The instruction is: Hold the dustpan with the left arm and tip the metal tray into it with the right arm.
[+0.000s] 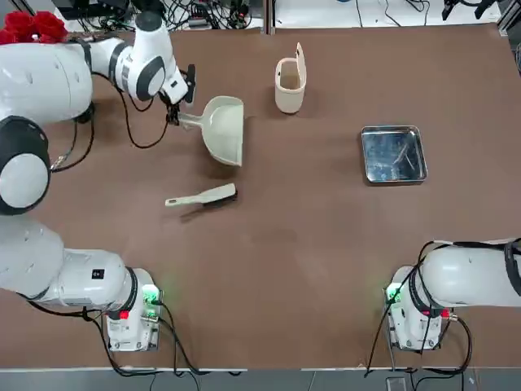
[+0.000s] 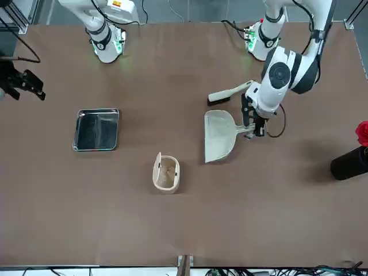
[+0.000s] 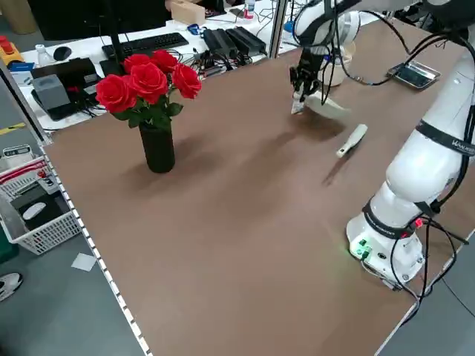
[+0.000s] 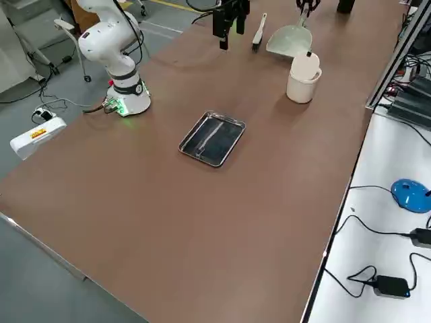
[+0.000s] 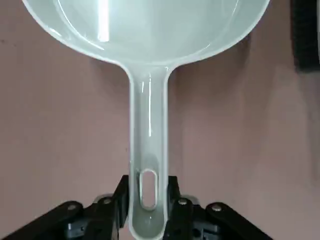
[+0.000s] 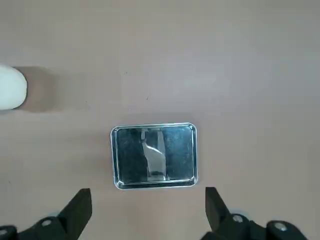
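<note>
Beside the small cream lidded bin (image 1: pixel 290 84), the left gripper (image 1: pixel 177 106) clamps the cream plastic dustpan (image 1: pixel 224 129) by its handle; the right gripper (image 6: pixel 148 210) hangs spread wide above the shiny square steel tray (image 1: pixel 393 154)

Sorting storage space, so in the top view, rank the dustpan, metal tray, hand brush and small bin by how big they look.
1. dustpan and metal tray: too alike to rank
2. hand brush and small bin: also close; the brush is longer, the bin bulkier
</note>
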